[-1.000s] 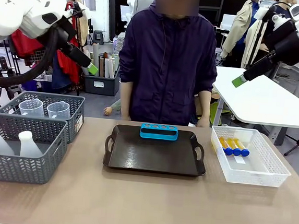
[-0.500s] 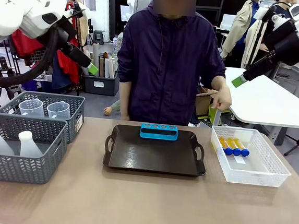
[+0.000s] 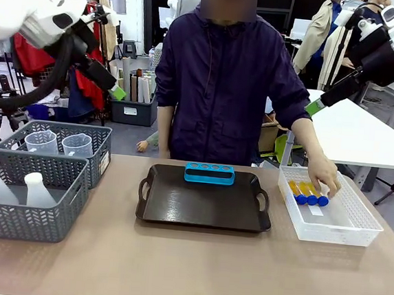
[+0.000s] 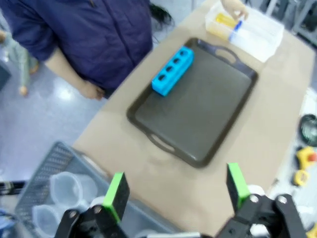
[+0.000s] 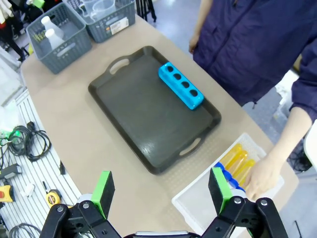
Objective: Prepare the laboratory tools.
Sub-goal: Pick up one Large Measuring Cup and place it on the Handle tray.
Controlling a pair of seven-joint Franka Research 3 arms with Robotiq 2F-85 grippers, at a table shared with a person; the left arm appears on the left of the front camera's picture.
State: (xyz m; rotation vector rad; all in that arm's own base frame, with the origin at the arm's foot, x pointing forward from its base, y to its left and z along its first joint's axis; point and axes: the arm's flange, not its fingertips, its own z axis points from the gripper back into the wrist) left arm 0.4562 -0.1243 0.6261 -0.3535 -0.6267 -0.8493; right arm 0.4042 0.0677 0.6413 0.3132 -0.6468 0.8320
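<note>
From the front you can judge the task barely begun. The low blue rack (image 3: pixel 209 173), moulded plastic with four round holes, sits empty at the far edge of the glossy dark tray (image 3: pixel 205 210), and nothing else stands on that tray. The amber tubes (image 3: pixel 307 192) with blue caps lie side by side in the white mesh basket (image 3: pixel 356 227) on the robot's right, with the person's hand (image 3: pixel 324 179) at their capped ends. The clear beakers (image 3: pixel 63 143) and the translucent white flasks (image 3: pixel 10 186), conical with narrow necks, stand in the grey baskets (image 3: pixel 32 219) of lattice plastic on the robot's left. The left gripper (image 3: pixel 113 85) and right gripper (image 3: pixel 318 103) hang high above the table, well apart from everything. In the left wrist view, the left gripper (image 4: pixel 177 191) has its green pads spread wide with nothing between them, above the bare tan table (image 4: pixel 148 173) between the tray and the beakers' basket. In the right wrist view, the right gripper (image 5: pixel 162 191) is likewise spread and empty, near the white basket's corner. Filling the rack and bringing over a beaker and a flask are, by my reading, all left to do.
</note>
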